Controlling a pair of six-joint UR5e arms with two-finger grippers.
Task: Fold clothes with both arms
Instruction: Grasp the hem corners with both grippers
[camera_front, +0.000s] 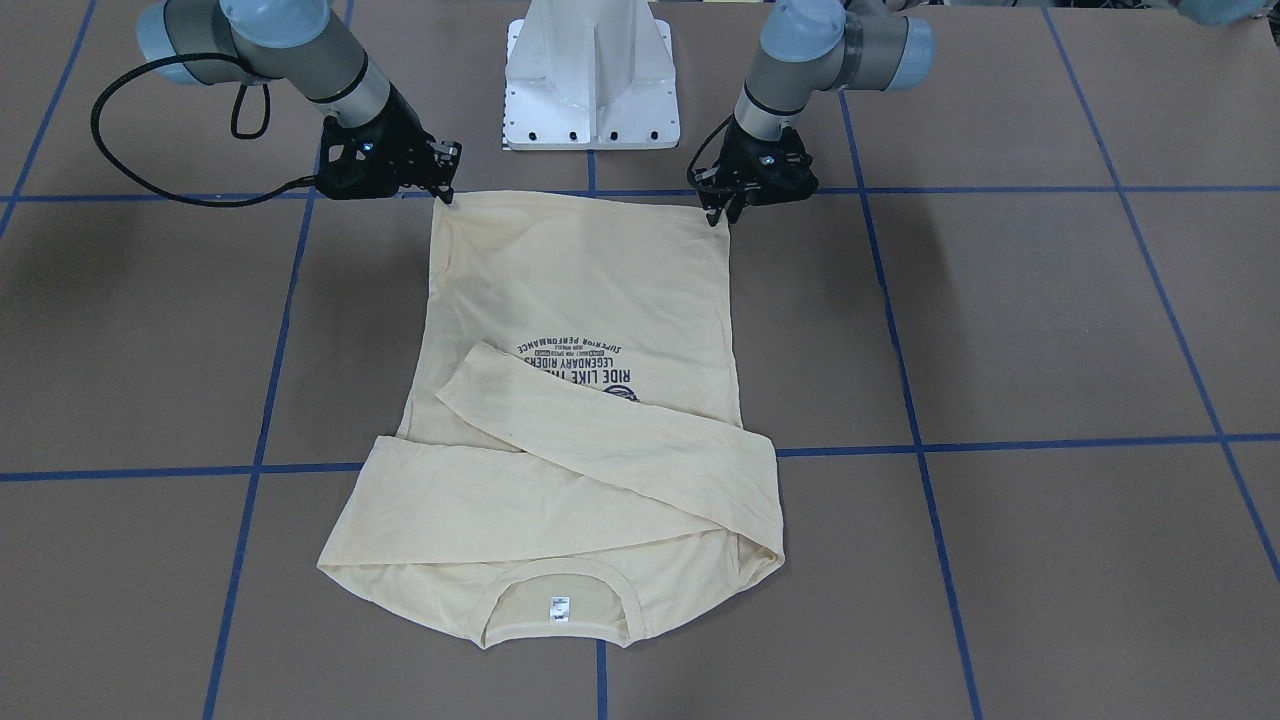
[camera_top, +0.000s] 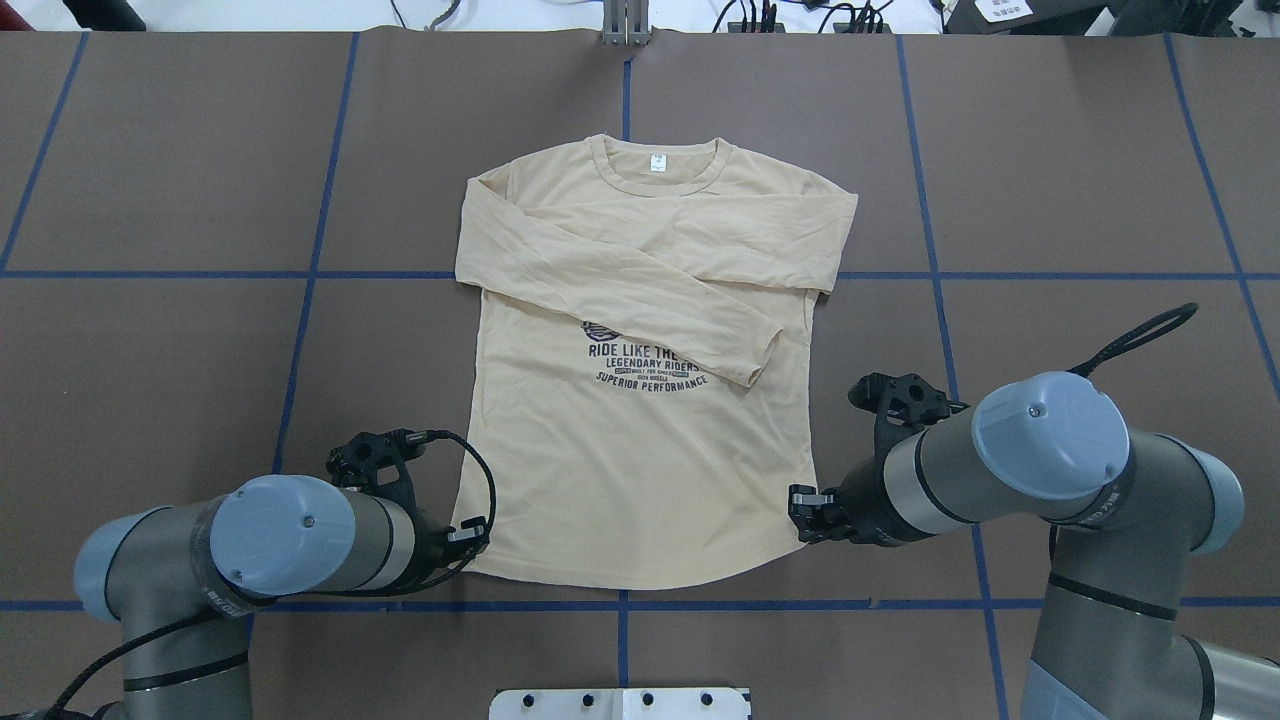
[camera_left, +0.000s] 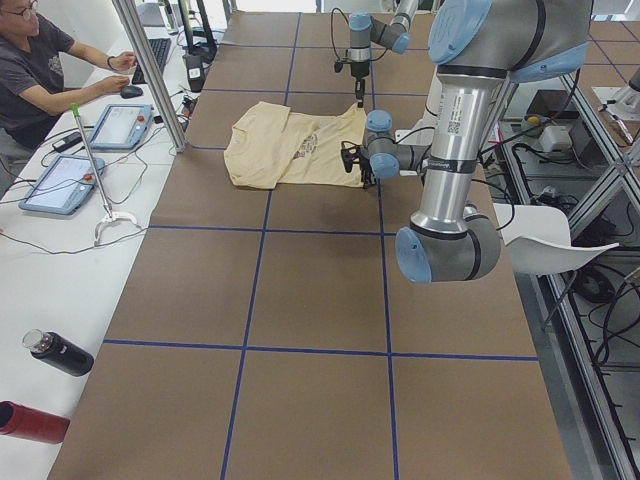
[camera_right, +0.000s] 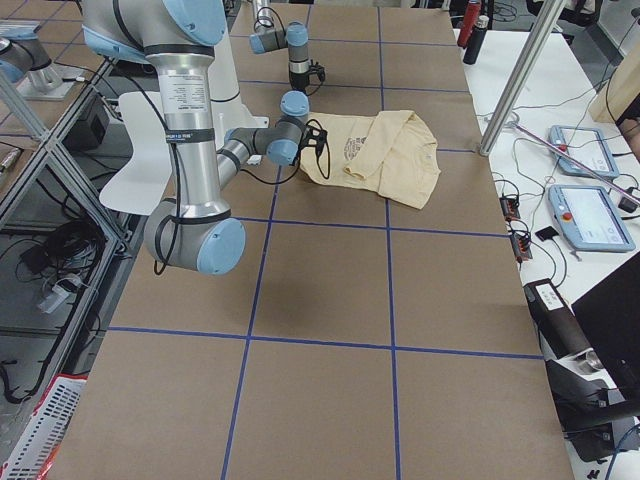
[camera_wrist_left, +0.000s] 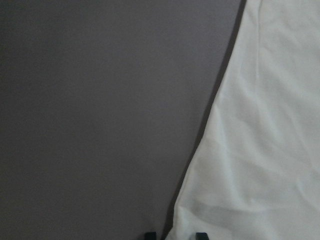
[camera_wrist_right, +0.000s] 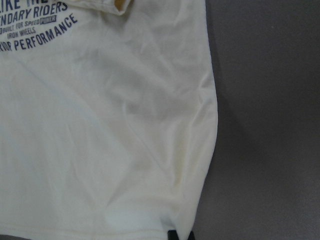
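1. Shirt flat on the table, print side up, both sleeves folded across the chest, collar away from the robot.
2. Left gripper low at the hem's left corner, fingertips narrowly apart, hem edge between them.
3. Right gripper at the hem's right corner; fingers shut, most likely holding the hem.

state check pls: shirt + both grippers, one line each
shirt: flat, print up, both sleeves folded across the chest.
left gripper: open, tips astride the edge at one hem corner.
right gripper: at the other hem corner; shut, most likely on the cloth.
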